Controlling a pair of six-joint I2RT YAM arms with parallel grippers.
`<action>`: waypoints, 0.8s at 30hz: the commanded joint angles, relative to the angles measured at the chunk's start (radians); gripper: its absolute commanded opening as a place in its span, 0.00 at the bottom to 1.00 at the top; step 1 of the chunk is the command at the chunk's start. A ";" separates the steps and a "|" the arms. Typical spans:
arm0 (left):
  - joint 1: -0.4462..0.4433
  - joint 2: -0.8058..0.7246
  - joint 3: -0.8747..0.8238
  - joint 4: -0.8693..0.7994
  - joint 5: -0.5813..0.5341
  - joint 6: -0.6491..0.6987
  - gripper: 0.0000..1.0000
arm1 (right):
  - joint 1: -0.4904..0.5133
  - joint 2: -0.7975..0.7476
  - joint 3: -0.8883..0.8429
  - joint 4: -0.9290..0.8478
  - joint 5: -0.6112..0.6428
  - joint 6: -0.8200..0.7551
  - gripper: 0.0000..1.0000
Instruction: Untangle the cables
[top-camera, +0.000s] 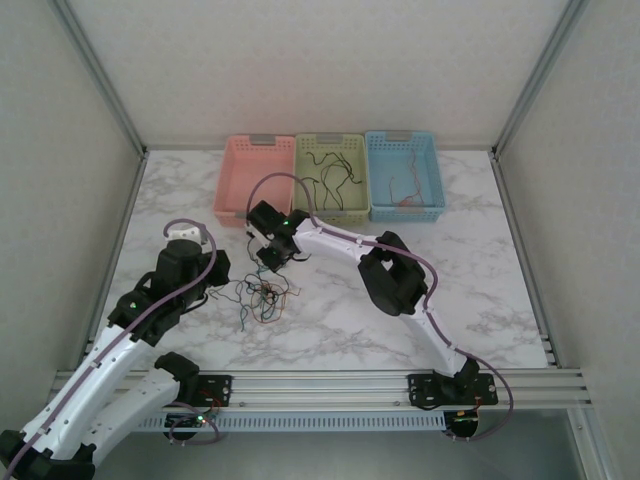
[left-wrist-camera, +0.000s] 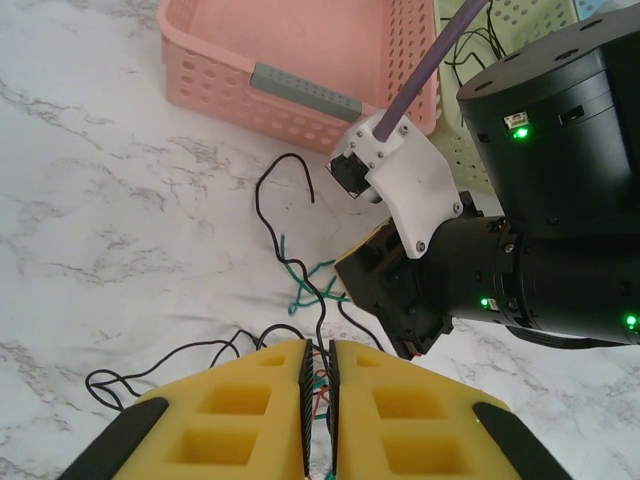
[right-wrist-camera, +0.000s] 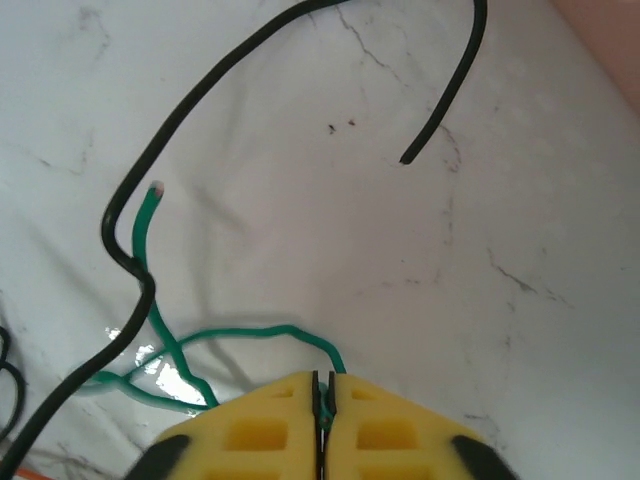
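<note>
we're looking into a robotics lab cell here: white panel walls (top-camera: 320, 60) on three sides, held by bare aluminium posts (top-camera: 100, 75), boxing in a marble-print tabletop (top-camera: 480, 290). along the near edge runs a slotted metal rail (top-camera: 330, 385) with two white-and-black robot arms bolted on, the left arm (top-camera: 100, 380) and the right arm (top-camera: 395, 275), green status lights (left-wrist-camera: 521, 131) glowing on a black housing. at the back, a pink basket (top-camera: 255, 185), a green basket (top-camera: 330, 139) and a blue basket (top-camera: 436, 180) lined up side by side, and a little clump of cables (top-camera: 262, 295) out on the bench
</note>
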 joint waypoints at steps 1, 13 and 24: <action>0.010 -0.010 0.013 -0.020 -0.009 0.003 0.15 | 0.020 -0.037 0.024 -0.028 0.058 -0.003 0.00; 0.010 -0.037 0.013 -0.035 0.002 -0.003 0.16 | 0.019 -0.251 -0.055 0.001 0.233 0.015 0.00; 0.010 -0.058 -0.009 -0.043 0.002 -0.018 0.17 | -0.028 -0.076 0.319 -0.056 0.311 0.017 0.00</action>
